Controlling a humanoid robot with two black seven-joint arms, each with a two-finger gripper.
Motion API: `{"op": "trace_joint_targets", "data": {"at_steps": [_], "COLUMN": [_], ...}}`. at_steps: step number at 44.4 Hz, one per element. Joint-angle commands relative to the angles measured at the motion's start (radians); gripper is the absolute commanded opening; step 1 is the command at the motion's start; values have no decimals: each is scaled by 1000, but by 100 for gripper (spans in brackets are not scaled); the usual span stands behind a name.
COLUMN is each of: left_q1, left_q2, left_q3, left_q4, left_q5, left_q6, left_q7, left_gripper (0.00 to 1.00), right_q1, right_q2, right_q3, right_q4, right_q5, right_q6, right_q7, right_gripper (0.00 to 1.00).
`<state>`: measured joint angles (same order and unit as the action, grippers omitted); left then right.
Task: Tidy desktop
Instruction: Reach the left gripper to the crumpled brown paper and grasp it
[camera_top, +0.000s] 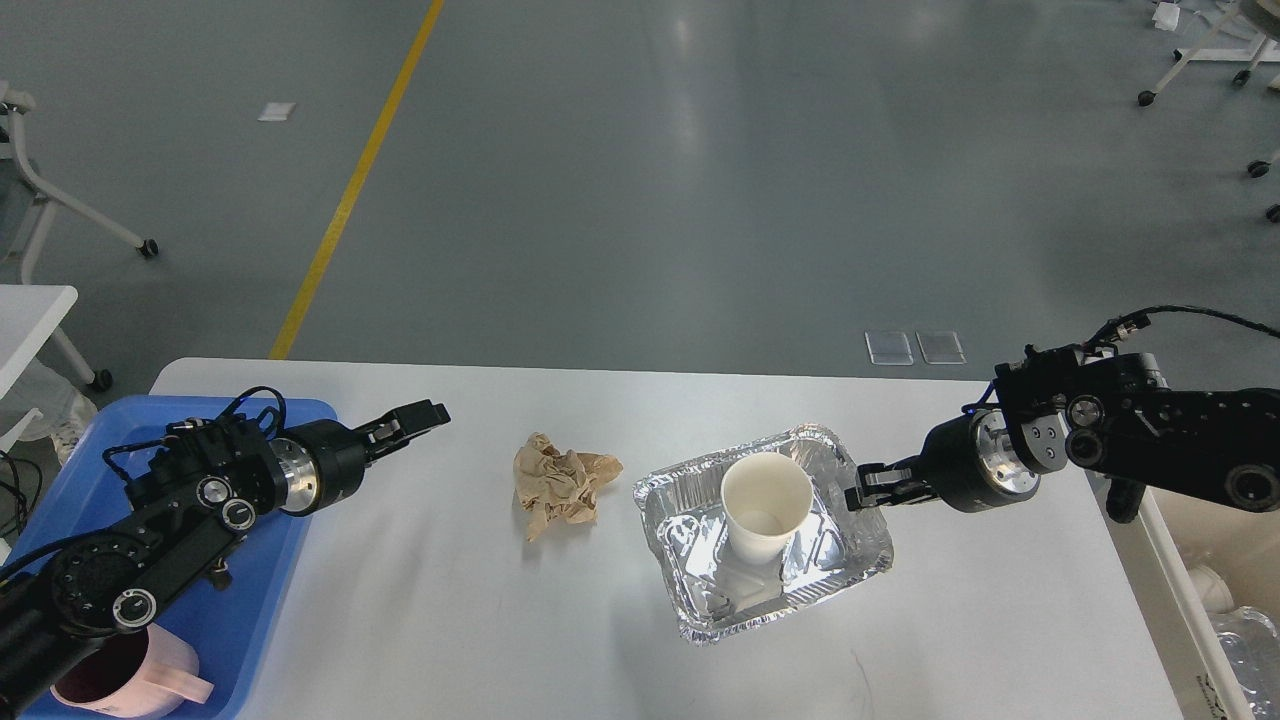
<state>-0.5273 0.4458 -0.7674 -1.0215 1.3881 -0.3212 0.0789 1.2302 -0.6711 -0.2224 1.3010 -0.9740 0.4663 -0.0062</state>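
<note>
Left fingers: the left gripper hangs above the desk just past the blue tray's far right corner, pointing right and a little away; its fingers have nothing between them, though they are dark and I cannot tell for sure if they are clenched or apart.
Right fingers: the right gripper points left, its tips at the right rim of the foil tray; whether they pinch that rim or only touch it, I cannot tell.
Desk: the white-grey desk fills the lower half of the view, its long axis running left to right, its far edge facing the open grey floor.
Foil tray: a shiny foil tray sits right of centre, turned slightly askew to the desk's edges.
Paper cup: a white paper cup stands upright inside the foil tray, mouth open upward.
Crumpled paper: a brown paper wad lies on the desk between the left gripper and the foil tray, apart from both.
Blue tray: a blue tray rests on the desk's left end, under the left arm.
Pink cup: a pink cup with a handle sits in the blue tray's near corner, partly hidden by the arm.
Bin: a white bin stands beside the desk's right edge with clear plastic litter inside.
</note>
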Motion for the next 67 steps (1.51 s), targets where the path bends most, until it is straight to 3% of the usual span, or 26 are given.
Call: {"op": "trace_joint_targets", "data": {"at_steps": [1, 13, 30, 39, 50, 51, 52, 56, 67], "left_q1": [-45, -154, -172, -174, -166, -169, -169, -171, -172], "left_q2": [-71, -208, -262, -248, -263, -263, -263, -263, -263], "left_q3": [72, 198, 356, 369, 373, 387, 390, 396, 395], "left_q4": [52, 187, 231, 248, 274, 274, 274, 274, 274], "left_q5": [3, 2, 3, 3, 3, 3, 3, 3, 0], "left_q6": [19, 96, 102, 103, 100, 93, 93, 90, 21], "left_q7": [2, -1, 1, -1, -1, -2, -2, -2, -13], "left_gripper": [76, 76, 76, 73, 53, 44, 42, 37, 14], "right_q1": [0, 2, 3, 3, 3, 3, 3, 3, 3], "right_q2": [-2, -1, -8, -12, -13, -15, -15, -16, -16], "right_q3": [-2, -2, -2, -3, -3, -3, -3, -3, -2], "right_q4": [1, 6, 9, 9, 9, 9, 9, 9, 11], "right_q5": [0, 0, 0, 0, 0, 0, 0, 0, 0], "right_q6": [2, 15, 17, 17, 17, 17, 17, 17, 17], "right_q7": [0, 0, 0, 0, 0, 0, 0, 0, 0], "right_gripper": [0, 0, 0, 0, 0, 0, 0, 0, 0]}}
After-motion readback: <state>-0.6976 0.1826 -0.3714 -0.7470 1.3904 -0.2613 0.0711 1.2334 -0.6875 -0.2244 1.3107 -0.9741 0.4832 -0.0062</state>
